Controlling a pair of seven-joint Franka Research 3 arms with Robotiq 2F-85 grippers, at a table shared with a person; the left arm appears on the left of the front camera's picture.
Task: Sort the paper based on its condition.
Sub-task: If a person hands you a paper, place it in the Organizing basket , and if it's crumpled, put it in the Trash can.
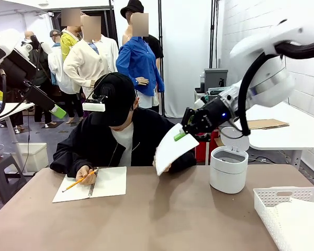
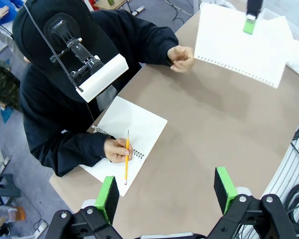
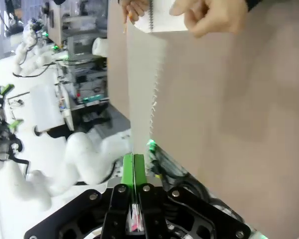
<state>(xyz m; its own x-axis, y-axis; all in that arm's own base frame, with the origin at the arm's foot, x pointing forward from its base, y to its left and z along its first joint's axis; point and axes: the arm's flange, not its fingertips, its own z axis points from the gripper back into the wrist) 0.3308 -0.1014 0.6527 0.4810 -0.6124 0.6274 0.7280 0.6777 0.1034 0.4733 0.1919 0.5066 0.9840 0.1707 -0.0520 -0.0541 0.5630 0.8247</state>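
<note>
My right fingers [image 3: 128, 172] are pressed together on the top edge of a thin white sheet of paper with a row of torn spiral holes along one side [image 1: 170, 149]. It hangs in the air over the far side of the brown table [image 1: 162, 219], at about 1 o'clock from where I stand. The person's bare fist [image 2: 182, 59] rests near the sheet's lower corner; I cannot tell whether they touch.

My left fingers [image 2: 108, 198] are spread wide with nothing between them, high above the 10 o'clock side.

I judge the sheet nearly weightless and limp. Held by one edge, it bows and swings, so quick moves would make it flap or slip from my pads. The holed edge looks the weakest and likeliest to tear. The plain edge, pinched well in from a corner, seems the safer hold. The sheet looks flat and uncrumpled.
</note>
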